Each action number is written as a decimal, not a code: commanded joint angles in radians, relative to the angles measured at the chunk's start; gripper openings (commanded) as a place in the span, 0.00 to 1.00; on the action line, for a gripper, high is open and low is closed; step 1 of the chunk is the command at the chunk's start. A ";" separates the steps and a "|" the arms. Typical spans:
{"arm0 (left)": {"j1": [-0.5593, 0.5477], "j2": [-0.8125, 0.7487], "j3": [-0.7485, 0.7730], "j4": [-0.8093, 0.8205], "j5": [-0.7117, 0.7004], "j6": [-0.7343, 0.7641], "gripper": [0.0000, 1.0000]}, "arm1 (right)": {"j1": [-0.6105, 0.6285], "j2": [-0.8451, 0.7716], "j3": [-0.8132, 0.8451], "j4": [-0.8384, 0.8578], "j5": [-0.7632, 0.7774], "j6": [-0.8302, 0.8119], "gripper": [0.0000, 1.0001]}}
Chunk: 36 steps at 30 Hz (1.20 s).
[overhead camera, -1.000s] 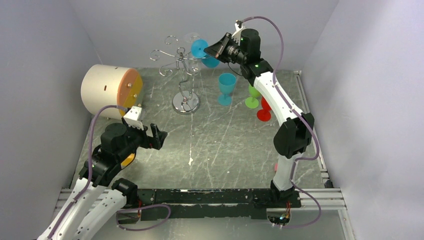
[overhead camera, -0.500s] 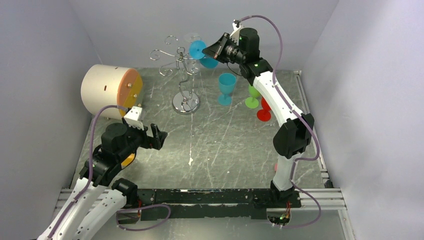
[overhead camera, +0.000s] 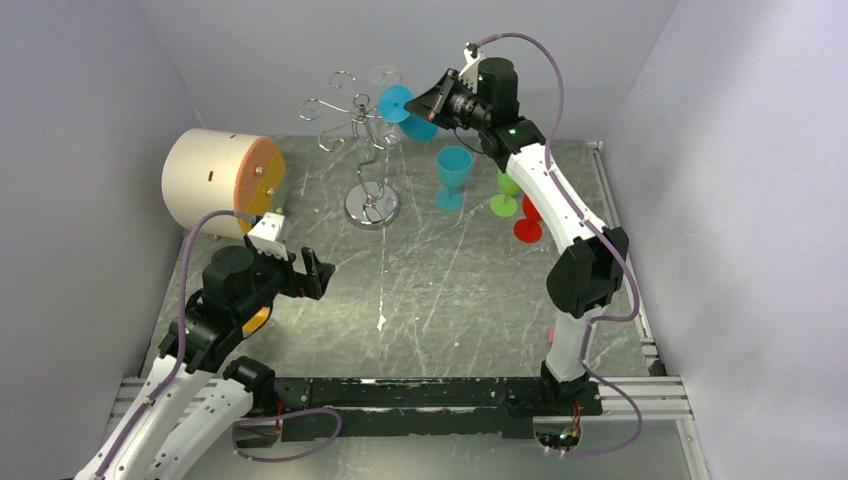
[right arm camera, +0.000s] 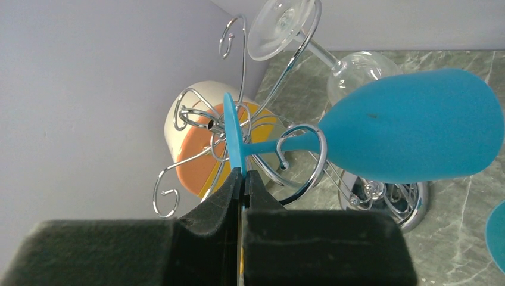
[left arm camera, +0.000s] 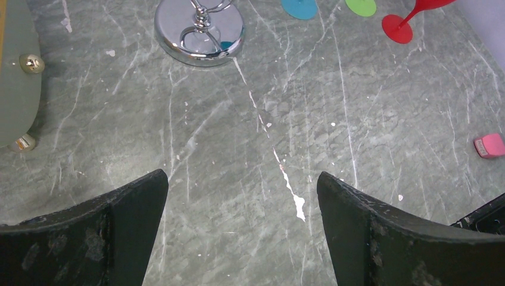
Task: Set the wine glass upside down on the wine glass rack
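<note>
Wine glass [right arm camera: 411, 131]: hanging tilted among the top arms of the wine glass rack [overhead camera: 372, 207], its stem crossing one wire loop.
Right claw [right arm camera: 243, 179]: pinching shut on the thin edge of the wine glass's foot.
Left claw [left arm camera: 241, 185]: gaping apart, idling well in front of the rack's base.
Risk: the edge pinch is looking slight, so the glass could be twisting free, or nudging the clear glass [right arm camera: 280, 27] beside it on the rack.
Unclear: whether the stem is sitting inside the loop or passing before it.

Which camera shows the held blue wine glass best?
Right wrist: the blue plastic wine glass fills the frame, foot pinched by the right gripper, stem at a silver wire rack loop. Top external shows it small; left wrist misses it.
</note>
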 commanded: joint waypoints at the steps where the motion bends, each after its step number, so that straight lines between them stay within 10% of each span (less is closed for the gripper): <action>1: 0.004 0.002 -0.006 0.021 0.006 0.005 0.99 | 0.000 -0.043 -0.022 0.022 -0.015 -0.013 0.00; 36: 0.004 -0.003 -0.008 0.024 0.009 0.007 0.99 | -0.043 -0.135 -0.162 0.155 0.027 0.049 0.00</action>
